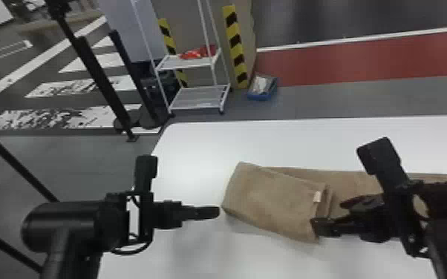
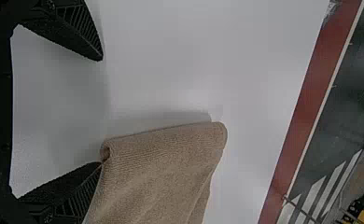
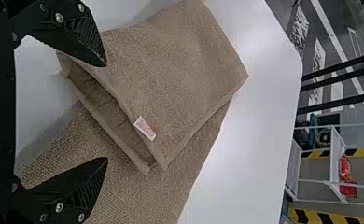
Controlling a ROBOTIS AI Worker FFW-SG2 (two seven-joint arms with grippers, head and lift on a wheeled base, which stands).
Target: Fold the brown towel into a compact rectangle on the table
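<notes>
I find the brown towel [image 1: 271, 198] on the white table [image 1: 204, 148], partly folded: a doubled section lies askew over a longer strip that runs out toward three o'clock, beneath the right arm. I take the doubled section as the clock's centre in the head view, twelve pointing away from me. Its layered edges face three o'clock and stand slightly out of line, with a small white tag [image 1: 317, 196] on the top layer there. The near corner at that end projects past the strip toward five o'clock.

My left gripper [image 1: 217, 212] is at nine o'clock, just beside the fold. Its fingers are spread wide with no cloth clamped between them; one fingertip meets the rolled corner, though whether it sits under or against the cloth I cannot fairly say.

My right gripper [image 1: 327, 214] is at four o'clock, at the layered edges. Its fingers are also well apart and grip nothing; cloth lies across the space beyond and between them.

Past the table, I note a white rack [image 1: 198, 98] at eleven o'clock, with a red item [image 1: 196, 53] on its upper shelf. A blue bin [image 1: 263, 94] rests on the floor at twelve, and a red floor band [image 1: 364, 59] runs across at one.
</notes>
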